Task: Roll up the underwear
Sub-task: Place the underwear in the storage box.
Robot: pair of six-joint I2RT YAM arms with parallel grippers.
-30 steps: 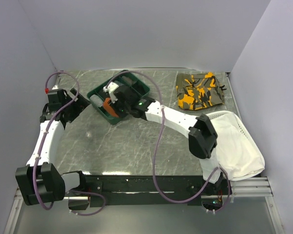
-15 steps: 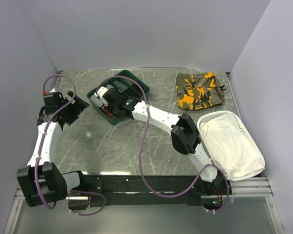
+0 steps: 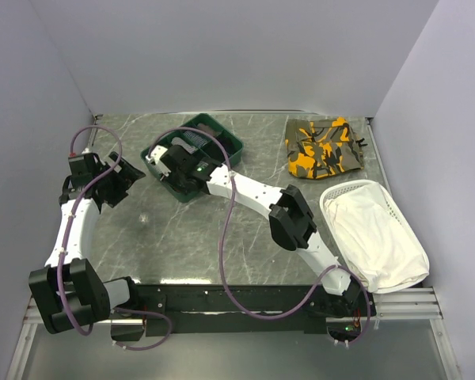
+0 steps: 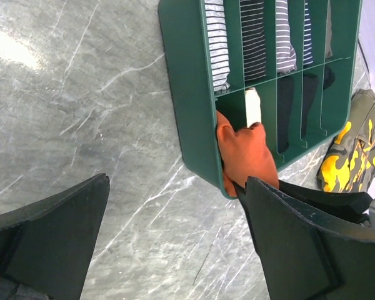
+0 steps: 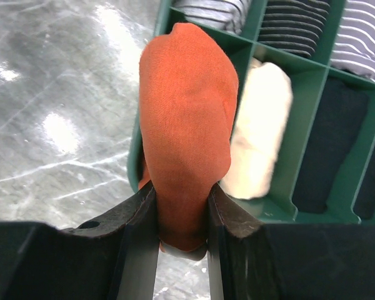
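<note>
The underwear (image 5: 186,112) is a rust-orange roll clamped between my right gripper's (image 5: 182,194) fingers. It hangs over the near-left corner compartment of the green divided tray (image 5: 281,209), beside a cream-white roll (image 5: 261,131). In the left wrist view the underwear (image 4: 247,153) sits at the tray's (image 4: 184,94) corner, partly over its rim. In the top view my right gripper (image 3: 168,166) covers it. My left gripper (image 3: 131,176) is open and empty just left of the tray, its gap (image 4: 178,187) over bare table.
Striped rolls (image 5: 300,25) and dark rolls fill other tray compartments. A camouflage garment (image 3: 324,148) lies at the back right. A white basket (image 3: 332,194) holding a large white cloth (image 3: 376,233) stands at the right edge. Walls close in on three sides.
My right gripper has moved down with the underwear, over the tray's left corner. My left gripper has shifted slightly toward the front.
</note>
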